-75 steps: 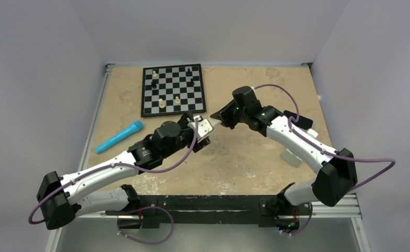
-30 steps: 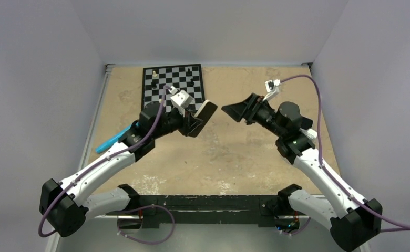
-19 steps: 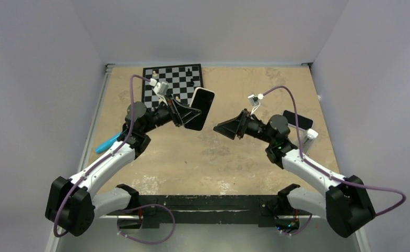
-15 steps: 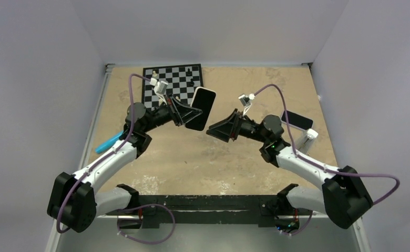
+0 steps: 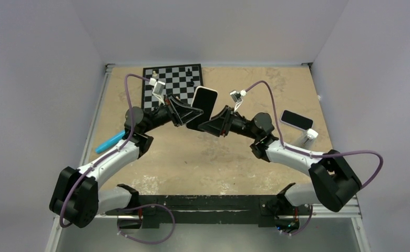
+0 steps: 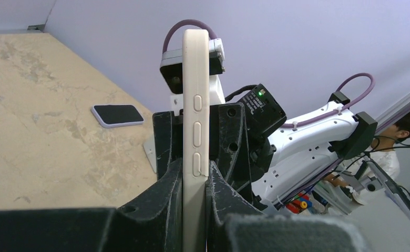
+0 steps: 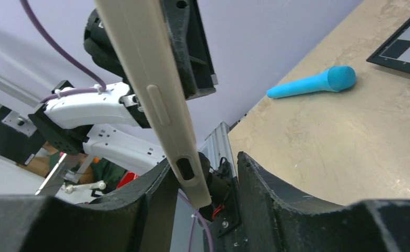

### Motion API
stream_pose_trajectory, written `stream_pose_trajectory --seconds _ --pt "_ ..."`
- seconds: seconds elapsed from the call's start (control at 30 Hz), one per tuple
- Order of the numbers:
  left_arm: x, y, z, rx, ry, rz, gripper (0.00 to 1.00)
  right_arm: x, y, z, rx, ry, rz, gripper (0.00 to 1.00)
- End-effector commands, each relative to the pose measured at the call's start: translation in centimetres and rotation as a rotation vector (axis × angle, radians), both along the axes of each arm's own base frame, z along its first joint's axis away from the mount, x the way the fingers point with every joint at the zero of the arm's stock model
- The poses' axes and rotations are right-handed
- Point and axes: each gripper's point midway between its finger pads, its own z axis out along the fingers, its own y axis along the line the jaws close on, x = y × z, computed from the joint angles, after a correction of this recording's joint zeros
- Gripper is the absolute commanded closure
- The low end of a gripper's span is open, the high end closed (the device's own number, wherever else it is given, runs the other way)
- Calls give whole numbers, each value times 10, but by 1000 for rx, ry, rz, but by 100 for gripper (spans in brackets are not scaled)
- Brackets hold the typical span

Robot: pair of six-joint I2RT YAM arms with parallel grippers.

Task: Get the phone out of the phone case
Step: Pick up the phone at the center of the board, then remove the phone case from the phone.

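The phone, in a beige phone case (image 5: 203, 100), is held up in the air over the table's middle, its dark face (image 5: 197, 116) showing from above. My left gripper (image 5: 186, 112) is shut on the case's lower part; in the left wrist view both fingers press its flat sides (image 6: 195, 121) around the left gripper (image 6: 195, 170). My right gripper (image 5: 207, 126) has come in from the right and straddles the case's bottom corner (image 7: 190, 173). The right gripper (image 7: 203, 163) is open: the case lies against one finger, with a gap to the other.
A second dark phone (image 5: 296, 119) lies flat at the right beside a small white object (image 5: 308, 137). A chessboard (image 5: 172, 88) with a few pieces sits at the back. A blue microphone-shaped object (image 5: 111, 142) lies at the left.
My right gripper has swung left up to the cased phone and its jaws have opened and now straddle the case's corner. The left gripper has tilted the phone upright and holds it.
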Motion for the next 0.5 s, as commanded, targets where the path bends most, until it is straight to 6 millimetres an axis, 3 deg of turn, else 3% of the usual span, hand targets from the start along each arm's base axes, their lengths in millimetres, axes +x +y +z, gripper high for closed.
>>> stream_pose_trajectory --seconds 0.0,0.1,0.2,0.23,0.33,0.47 --pt "-8 4 30 -87 -103 -16 100 -7 1 34 116 -104 14 55" --pt "-7 3 29 -78 -108 -14 100 -9 3 34 131 -104 27 67" --pt "-4 3 26 -48 -92 -5 100 -10 4 29 124 -95 43 100" --pt "-3 2 27 -33 -91 0 96 -12 4 25 112 -92 48 100" --pt "1 0 16 47 -64 8 59 -17 1 13 73 -112 52 100" --pt "1 -2 12 102 -46 -10 46 -23 1 1 -33 -152 75 100"
